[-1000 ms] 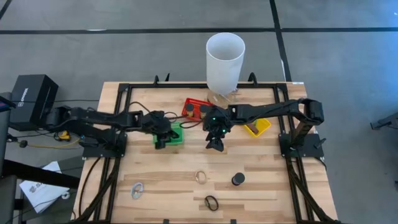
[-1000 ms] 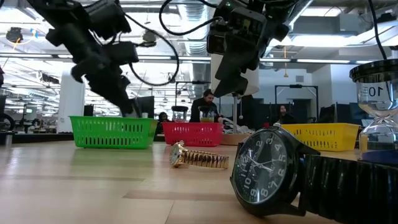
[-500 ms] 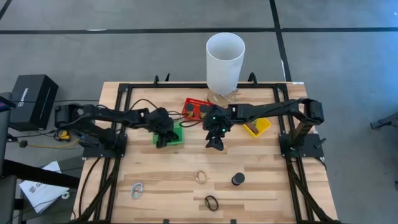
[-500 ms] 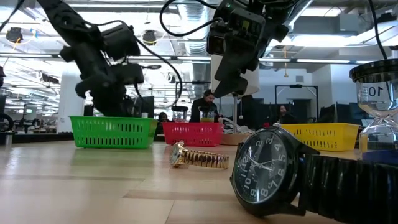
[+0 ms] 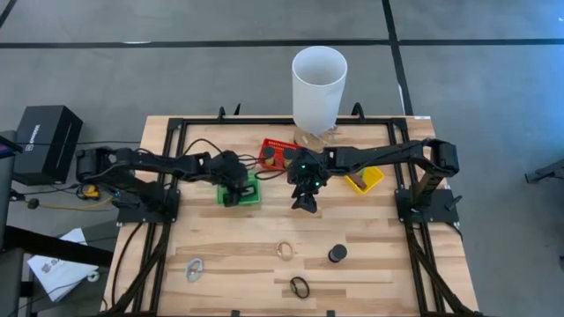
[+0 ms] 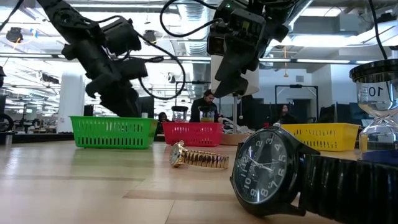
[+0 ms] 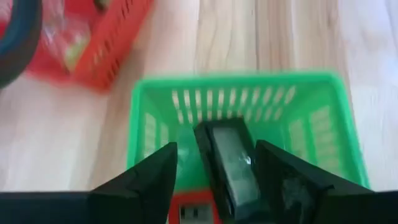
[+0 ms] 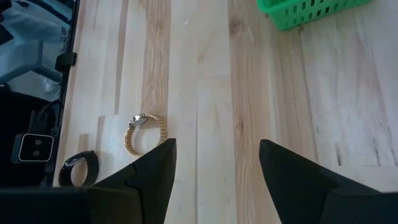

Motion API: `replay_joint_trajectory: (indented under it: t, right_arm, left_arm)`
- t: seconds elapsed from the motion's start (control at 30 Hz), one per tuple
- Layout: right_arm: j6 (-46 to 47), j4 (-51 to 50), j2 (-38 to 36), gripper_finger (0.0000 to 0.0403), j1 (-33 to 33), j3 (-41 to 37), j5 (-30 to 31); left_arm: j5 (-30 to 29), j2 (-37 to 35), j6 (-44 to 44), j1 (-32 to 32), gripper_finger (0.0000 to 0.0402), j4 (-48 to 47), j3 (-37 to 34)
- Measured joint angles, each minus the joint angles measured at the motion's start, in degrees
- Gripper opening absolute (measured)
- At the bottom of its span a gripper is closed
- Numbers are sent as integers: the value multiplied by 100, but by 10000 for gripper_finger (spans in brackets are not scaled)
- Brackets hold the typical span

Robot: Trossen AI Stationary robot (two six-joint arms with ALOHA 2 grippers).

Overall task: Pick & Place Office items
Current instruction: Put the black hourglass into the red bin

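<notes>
- Left gripper [image 7: 214, 180] over the green basket [image 5: 249, 191], jaws spread; a dark rectangular piece [image 7: 229, 160] sits between the fingers, inside the basket, seemingly let go
- Step judged: drop-off into the basket
- Right gripper [image 5: 305, 202] hangs over the worktop's middle, jaws spread, empty
- Left on the worktop toward the near edge: gold watch [image 5: 284, 250], black watch [image 5: 300, 286], black-capped hourglass [image 5: 337, 254], silvery clip [image 5: 195, 268]
- Next move calls for lifting the left arm clear, then reaching one of these

A bright green slotted basket [image 7: 323, 124] holds a dark grey rectangular piece [image 7: 227, 155]. Beside it is a red basket [image 7: 112, 37], with a yellow one [image 6: 323, 137] beyond. A gold-banded watch [image 8: 142, 134] and a black watch [image 8: 79, 168] lie on pale striped wood [image 8: 211, 93].
</notes>
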Motion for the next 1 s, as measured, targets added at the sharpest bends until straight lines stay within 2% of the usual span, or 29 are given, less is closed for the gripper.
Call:
replay_joint_trajectory:
  t: [0.17, 0.37, 0.6, 0.8, 1.0]
  right_arm:
    - [-68, -95, 0, 221, 0, 0, 2]
    - [-259, -157, -64, 221, 13, -7, 2]
    - [-1182, -644, -415, 221, -8, -7, -4]
    - [-1267, -874, -701, 221, -2, -4, 4]
    - [-1613, -1356, -881, 221, 404, -4, -3]
  left_arm:
    - [-28, -377, 0, -5, 219, -25, -7]
    - [-15, -1293, -35, -61, 204, 97, -7]
    - [24, -2222, -631, -341, 186, 140, -24]
    - [35, -2373, -688, -832, 173, 198, -35]
    - [35, -2323, -687, -1235, 164, 183, -35]
